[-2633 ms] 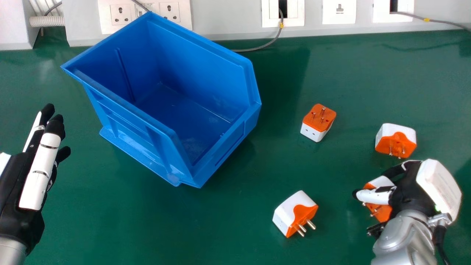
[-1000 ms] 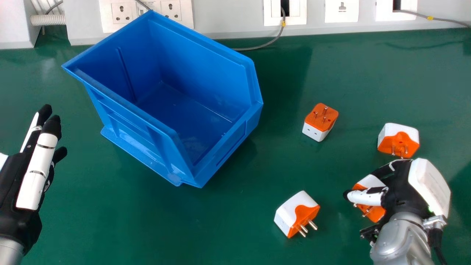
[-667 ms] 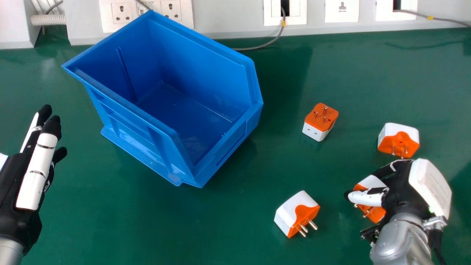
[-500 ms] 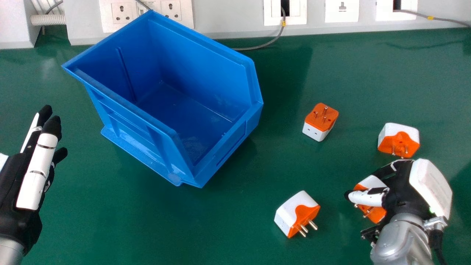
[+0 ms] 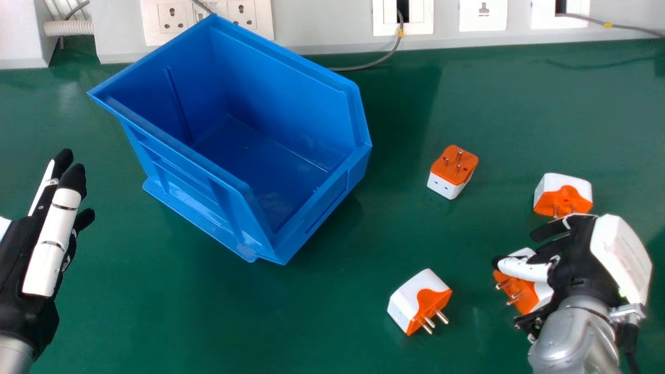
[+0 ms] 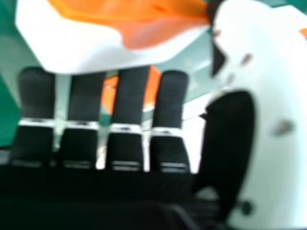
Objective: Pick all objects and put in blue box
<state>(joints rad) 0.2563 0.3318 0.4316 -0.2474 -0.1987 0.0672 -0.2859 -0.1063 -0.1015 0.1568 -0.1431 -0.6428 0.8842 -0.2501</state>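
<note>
Orange-and-white adaptor point(image 5: 523, 296), one, towards desk's point(image 5: 260, 322) near right corner: clasped between thumb and fingers of right hand point(image 5: 579, 259); through an off-centre pinch, it could be twisted loose and dropped

Right hand point(image 5: 579, 259) covering part of the held adapter point(image 5: 522, 296), and clipping the rear adapter's point(image 5: 563, 200) near edge too, pins partly masked! Left hand point(image 5: 49, 249) slips past the head view's left edge; wall sockets point(image 5: 174, 18) cropped up top.
</note>
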